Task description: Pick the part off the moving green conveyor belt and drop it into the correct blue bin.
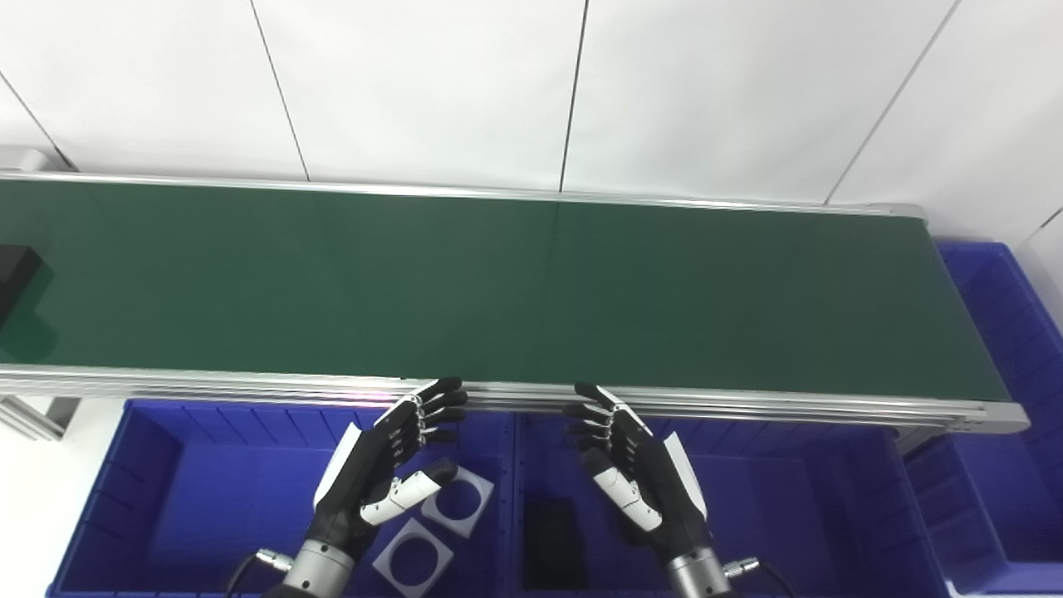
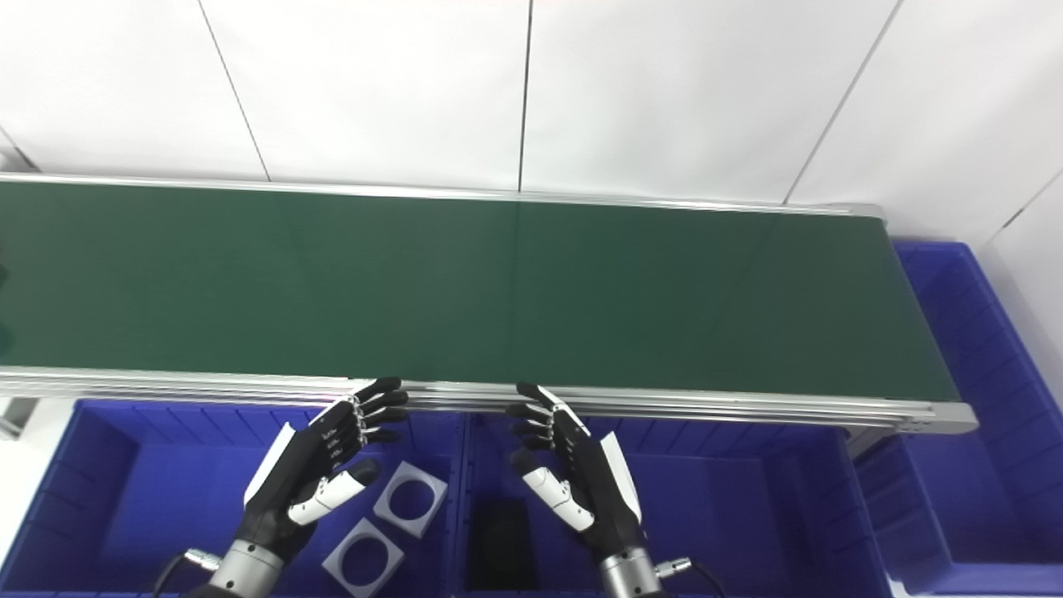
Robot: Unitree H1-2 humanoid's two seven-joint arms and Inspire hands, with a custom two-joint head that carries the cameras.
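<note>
Green conveyor belt (image 1: 498, 282), white panelled wall behind.
One black part (image 1: 15, 274) at belt's left edge; left hand (image 1: 378, 469) and right hand (image 1: 635, 473) both spread, empty; two white square plates (image 1: 457, 498) in left blue bin (image 1: 149, 465).

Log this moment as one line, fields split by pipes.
left hand: open, over left bin | right hand: open, over middle bin | black part: on belt, far left | holding: nothing

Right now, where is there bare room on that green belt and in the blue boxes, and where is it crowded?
The green belt is bare almost end to end; only a black part sits at its far left. The left bin holds two white square plates under the left hand. The middle bin has one black part beside the right hand, with bare floor rightward.
</note>
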